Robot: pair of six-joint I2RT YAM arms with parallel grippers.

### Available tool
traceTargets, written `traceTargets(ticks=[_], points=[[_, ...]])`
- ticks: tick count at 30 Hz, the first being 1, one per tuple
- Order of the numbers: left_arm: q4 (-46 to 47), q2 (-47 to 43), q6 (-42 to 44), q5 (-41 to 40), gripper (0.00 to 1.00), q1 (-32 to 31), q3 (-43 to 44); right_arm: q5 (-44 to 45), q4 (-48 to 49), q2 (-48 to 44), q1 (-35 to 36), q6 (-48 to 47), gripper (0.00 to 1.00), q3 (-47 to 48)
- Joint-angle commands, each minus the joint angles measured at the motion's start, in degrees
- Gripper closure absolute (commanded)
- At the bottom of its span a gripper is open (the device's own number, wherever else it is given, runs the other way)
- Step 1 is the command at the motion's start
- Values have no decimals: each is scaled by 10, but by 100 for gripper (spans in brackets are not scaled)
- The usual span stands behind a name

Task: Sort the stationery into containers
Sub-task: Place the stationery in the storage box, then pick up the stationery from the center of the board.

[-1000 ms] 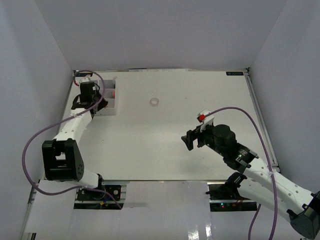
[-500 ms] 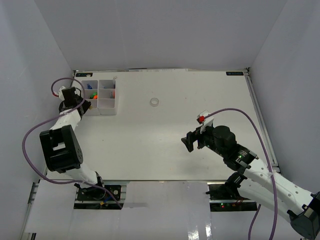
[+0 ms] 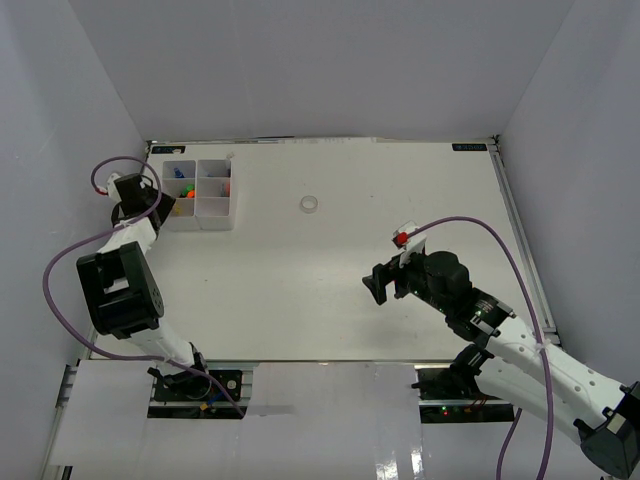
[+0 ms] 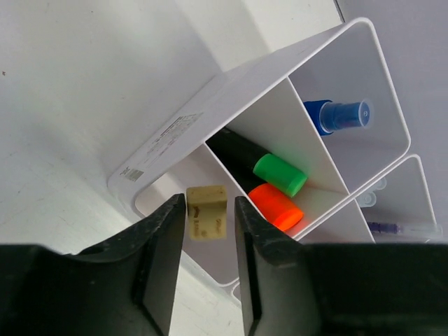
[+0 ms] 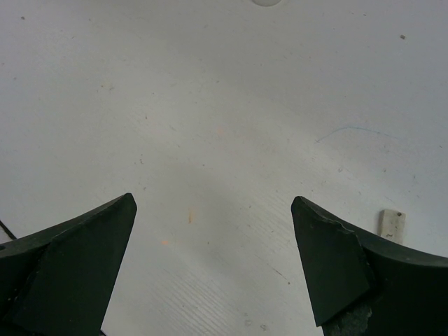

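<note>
While the right gripper (image 3: 385, 283) hangs spread wide over bare surface (image 3: 300, 310), well apart from the tape ring (image 3: 309, 204), the left gripper (image 4: 210, 204) sits at the organiser tray (image 4: 182, 133) in the far-left corner, a cream eraser (image 4: 206, 211) between its fingers: touching one, a sliver clear of the other, so pinched or just freed, cannot tell. Step in hand, likely: dropping the eraser into the compartment beside the highlighters (image 4: 280, 175); next call is jaws wider, then a lift clear of the tray wall. A second ago the left gripper lay across the tray's left column; now it stands off its left side, right gripper unmoved.
</note>
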Motion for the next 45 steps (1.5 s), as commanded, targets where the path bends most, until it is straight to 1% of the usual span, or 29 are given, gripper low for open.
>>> traceTargets(ticks=[1,6,9,10,12,13,15,16,17,18,19,21,22,23,25,26,27,29,32,34,39,40,43,45], points=[[17,2,-9,14,53,3,13,6,18,-1,-3,-1,2,2],[8,-2,-7,21,42,5,15,16,18,2,-3,0,2,2],[5,-11,-6,27,38,6,16,28,17,5,-3,5,2,2],[-22,-20,0,28,35,5,18,38,17,5,-2,7,2,2],[-38,-33,14,31,31,6,23,56,17,5,-3,11,2,1],[-50,-41,25,36,26,6,22,69,15,6,-3,21,2,1],[-64,-70,42,57,20,5,16,113,6,15,-3,41,2,4],[-74,-81,59,66,13,6,12,127,-7,20,-5,48,2,7],[-77,-105,68,77,11,6,7,140,-14,25,-12,55,2,8],[-80,-116,79,90,8,5,1,154,-20,31,-17,60,2,9],[-94,-126,90,115,2,5,-7,159,-24,39,-24,71,3,10],[-108,-158,119,147,2,6,-18,171,-30,43,-54,86,3,5],[-113,-169,128,181,2,4,-37,169,-30,45,-69,93,4,-3],[-113,-181,136,195,2,4,-49,165,-33,47,-103,106,4,-6],[-113,-219,154,226,2,3,-73,144,-32,62,-139,115,5,-13],[-109,-231,160,231,2,2,-96,131,-30,69,-173,117,5,-16],[-100,-252,173,231,2,-5,-107,113,-29,88,-186,118,5,-15],[-93,-267,178,227,2,-7,-130,103,-27,107,-221,122,5,-11],[-91,-276,177,246,2,-10,-129,70,-10,142,-261,127,9,-13],[-90,-277,174,250,2,-11,-124,45,7,166,-276,130,15,-19],[-89,-287,167,266,2,-12,-125,58,24,211,-285,115,23,-21],[-88,-288,167,267,2,-12,-125,58,26,220,-285,113,26,-19],[-88,-287,165,282,2,-13,-125,55,23,252,-286,105,30,-1],[-86,-288,160,291,2,-13,-125,54,22,278,-286,103,30,7]])
